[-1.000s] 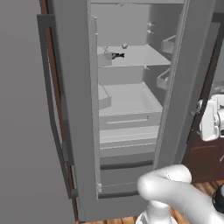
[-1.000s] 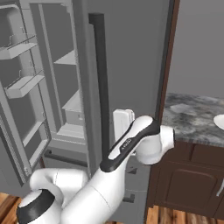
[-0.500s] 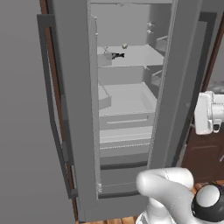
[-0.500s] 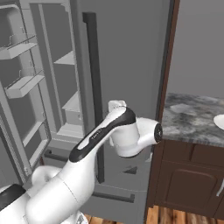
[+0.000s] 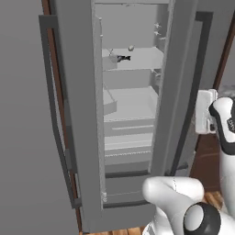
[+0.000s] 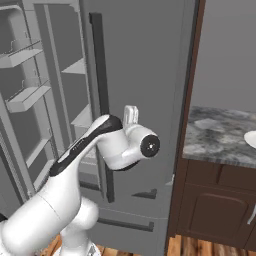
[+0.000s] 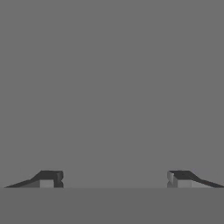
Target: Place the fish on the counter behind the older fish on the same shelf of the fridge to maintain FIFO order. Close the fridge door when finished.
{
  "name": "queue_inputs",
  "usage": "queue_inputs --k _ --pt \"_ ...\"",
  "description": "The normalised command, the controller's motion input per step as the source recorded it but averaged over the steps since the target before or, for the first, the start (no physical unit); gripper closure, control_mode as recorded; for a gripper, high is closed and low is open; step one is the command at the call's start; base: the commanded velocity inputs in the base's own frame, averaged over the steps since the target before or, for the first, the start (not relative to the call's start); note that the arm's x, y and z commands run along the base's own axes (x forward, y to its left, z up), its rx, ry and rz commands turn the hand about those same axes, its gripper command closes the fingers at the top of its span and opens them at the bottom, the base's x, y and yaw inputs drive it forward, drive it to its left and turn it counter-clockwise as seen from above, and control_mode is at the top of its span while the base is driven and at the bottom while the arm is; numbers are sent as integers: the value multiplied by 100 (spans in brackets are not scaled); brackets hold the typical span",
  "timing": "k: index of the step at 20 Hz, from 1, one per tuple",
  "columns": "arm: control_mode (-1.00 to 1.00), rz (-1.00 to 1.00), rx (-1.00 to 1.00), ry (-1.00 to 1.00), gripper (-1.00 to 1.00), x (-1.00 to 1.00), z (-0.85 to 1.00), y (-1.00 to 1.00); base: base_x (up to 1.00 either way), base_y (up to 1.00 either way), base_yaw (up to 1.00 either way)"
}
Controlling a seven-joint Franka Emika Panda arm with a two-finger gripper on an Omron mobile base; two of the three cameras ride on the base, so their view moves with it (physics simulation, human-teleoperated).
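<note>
The fridge [image 5: 82, 114] stands left of the counter [image 6: 220, 137], its two doors swung partly open. Through the gap between the doors, the shelf [image 5: 137, 57] spans the upper interior, and the older fish [image 5: 123, 58] lies on it toward its left front, with a small round object [image 5: 131, 47] just behind it. Below the shelf sit drawers [image 5: 128, 131], one above another. Door racks [image 6: 27, 97] line the inside of the left door. A plate [image 6: 251, 138] rests on the counter's far right edge, above the cabinets [image 6: 215, 210].
</note>
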Motion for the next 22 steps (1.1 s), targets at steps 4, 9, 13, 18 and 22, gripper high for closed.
queue_inputs --k 4,9,13,18,22 --pt "-100 -34 -1 8 -100 55 15 0 0 0 0" --pt "-100 -30 -1 10 -100 63 17 0 0 0 0" --pt "-100 -27 0 8 -100 65 14 0 0 0 0" --pt "-100 -26 0 5 -100 62 11 0 0 0 0" --pt "-100 -24 0 1 -100 42 9 0 0 0 0"
